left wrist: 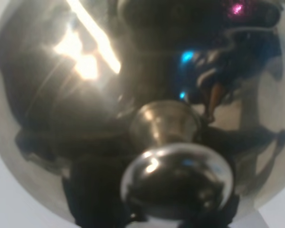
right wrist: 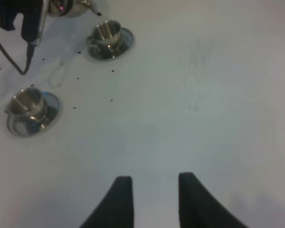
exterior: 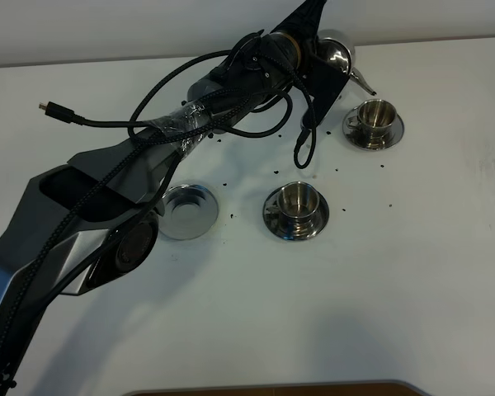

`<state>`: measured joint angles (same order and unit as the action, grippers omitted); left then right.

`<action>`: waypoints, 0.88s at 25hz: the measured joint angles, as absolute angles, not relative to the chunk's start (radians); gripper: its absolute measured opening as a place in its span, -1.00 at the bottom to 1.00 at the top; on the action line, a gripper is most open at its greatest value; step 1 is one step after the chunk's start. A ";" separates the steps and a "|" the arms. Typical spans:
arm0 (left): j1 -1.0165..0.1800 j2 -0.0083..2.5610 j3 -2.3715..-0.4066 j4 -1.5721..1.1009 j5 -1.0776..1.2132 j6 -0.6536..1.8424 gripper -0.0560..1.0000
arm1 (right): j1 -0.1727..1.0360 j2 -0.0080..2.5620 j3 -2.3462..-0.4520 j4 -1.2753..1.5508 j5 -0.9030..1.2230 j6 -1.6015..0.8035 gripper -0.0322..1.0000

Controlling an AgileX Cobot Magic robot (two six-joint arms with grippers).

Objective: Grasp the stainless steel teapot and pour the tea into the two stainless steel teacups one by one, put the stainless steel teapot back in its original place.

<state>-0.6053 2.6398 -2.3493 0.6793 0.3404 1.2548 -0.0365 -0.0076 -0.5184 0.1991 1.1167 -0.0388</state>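
Observation:
My left gripper (exterior: 324, 73) reaches across the back of the table and is shut on the stainless steel teapot (exterior: 339, 54), holding it off the table. The thin spout (exterior: 364, 82) points down toward the far teacup (exterior: 374, 117) on its saucer. The teapot's domed lid and knob (left wrist: 176, 179) fill the left wrist view, hiding the fingers. The near teacup (exterior: 295, 203) stands on its saucer at the middle. The round steel coaster (exterior: 187, 209) lies bare to its left. My right gripper (right wrist: 151, 192) is open and empty over bare table. Its view also shows the far teacup (right wrist: 106, 32) and the near teacup (right wrist: 27, 101).
A black cable with a plug (exterior: 46, 106) loops off the left arm, and one loop (exterior: 302, 155) hangs down between the cups. Small dark specks (exterior: 225, 181) are scattered on the white table. A brown edge (exterior: 272, 388) runs along the front.

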 joint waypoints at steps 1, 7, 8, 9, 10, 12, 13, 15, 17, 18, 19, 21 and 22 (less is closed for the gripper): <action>-0.605 2.640 -2.349 0.679 0.339 1.256 -0.44 | -0.036 -0.008 -0.518 0.199 1.117 -0.039 -0.47; -0.605 2.640 -2.349 0.678 0.333 1.265 -0.44 | -0.036 -0.008 -0.518 0.199 1.117 -0.039 -0.47; -0.605 2.640 -2.349 0.678 0.333 1.274 -0.44 | -0.036 -0.008 -0.518 0.199 1.117 -0.039 -0.47; -0.605 2.640 -2.349 0.678 0.333 1.281 -0.44 | -0.036 -0.008 -0.518 0.199 1.117 -0.039 -0.47; -0.605 2.640 -2.349 0.678 0.333 1.284 -0.44 | -0.036 -0.008 -0.518 0.199 1.117 -0.039 -0.47; -0.605 2.640 -2.349 0.678 0.325 1.290 -0.44 | -0.036 -0.008 -0.518 0.199 1.117 -0.039 -0.47; -0.605 2.640 -2.349 0.678 0.317 1.291 -0.44 | -0.036 -0.008 -0.518 0.199 1.117 -0.039 -0.47; -0.605 2.640 -2.349 0.678 0.305 1.291 -0.44 | -0.036 -0.008 -0.518 0.199 1.117 -0.039 -0.47; -0.605 2.640 -2.349 0.679 0.297 1.293 -0.44 | -0.036 -0.008 -0.518 0.199 1.117 -0.039 -0.47; -0.605 2.640 -2.349 0.679 0.296 1.297 -0.44 | -0.036 -0.008 -0.518 0.199 1.117 -0.039 -0.47; -0.605 2.640 -2.349 0.679 0.296 1.303 -0.44 | -0.036 -0.008 -0.518 0.199 1.117 -0.039 -0.47; -0.605 2.640 -2.349 0.679 0.291 1.308 -0.44 | -0.036 -0.008 -0.518 0.199 1.117 -0.039 -0.47; -0.605 2.640 -2.349 0.679 0.290 1.309 -0.44 | -0.036 -0.008 -0.518 0.199 1.117 -0.039 -0.47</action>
